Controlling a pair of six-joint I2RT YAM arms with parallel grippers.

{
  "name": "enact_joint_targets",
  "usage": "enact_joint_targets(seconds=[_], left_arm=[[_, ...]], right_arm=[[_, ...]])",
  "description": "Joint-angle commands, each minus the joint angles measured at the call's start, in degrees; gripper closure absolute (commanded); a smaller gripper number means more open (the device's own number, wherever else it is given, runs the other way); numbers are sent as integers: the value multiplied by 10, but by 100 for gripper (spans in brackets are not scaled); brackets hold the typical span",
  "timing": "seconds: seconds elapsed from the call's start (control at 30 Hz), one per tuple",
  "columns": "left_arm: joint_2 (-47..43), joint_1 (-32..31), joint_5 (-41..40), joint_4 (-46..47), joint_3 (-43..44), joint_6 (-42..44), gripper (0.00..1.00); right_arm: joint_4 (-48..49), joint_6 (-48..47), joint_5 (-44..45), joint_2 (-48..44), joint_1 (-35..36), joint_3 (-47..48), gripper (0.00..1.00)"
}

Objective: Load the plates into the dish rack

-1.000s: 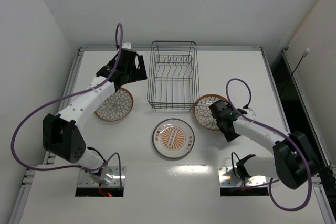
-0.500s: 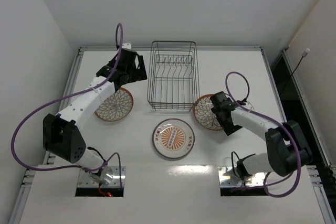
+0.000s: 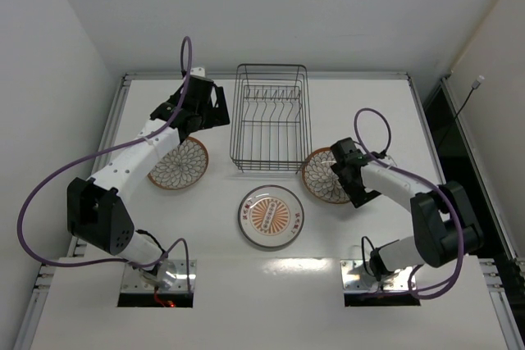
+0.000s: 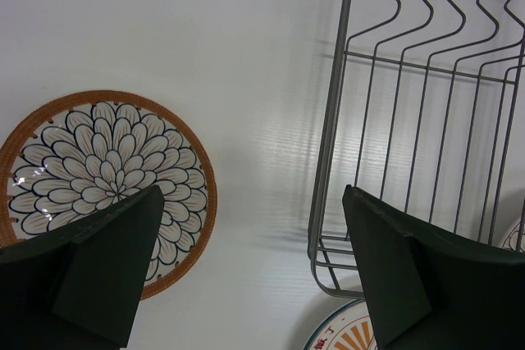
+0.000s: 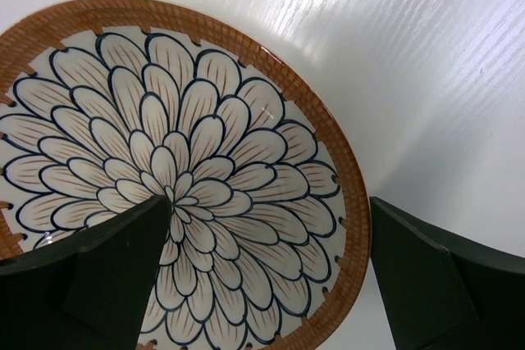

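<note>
The black wire dish rack stands at the back centre and holds no plates. A brown-rimmed floral plate lies left of it, another right of it. The pale-rimmed plate with the orange centre lies in front. My left gripper is open and empty, hovering between the left plate and the rack's corner. My right gripper is open and empty, low over the right plate, with the plate's right rim between its fingers.
The white table has a raised metal rail along its back and sides. Purple cables loop from both arms. The orange-centred plate's edge shows at the bottom of the left wrist view.
My right gripper has moved a little back, further over the right floral plate. The left arm, the plates and the rack have not moved.
</note>
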Motion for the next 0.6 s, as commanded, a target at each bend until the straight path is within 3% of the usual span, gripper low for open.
enact_joint_targets(seconds=[0.0,0.33,0.57], left_arm=[[0,3,-7,10,10,2,10],[0,3,-7,10,10,2,10],[0,3,-12,10,10,2,10]], right_arm=[[16,8,-2,2,-10,15,0],[66,-6,-43,15,-55,22,1],[123,-64,-82,21,-95,17,0]])
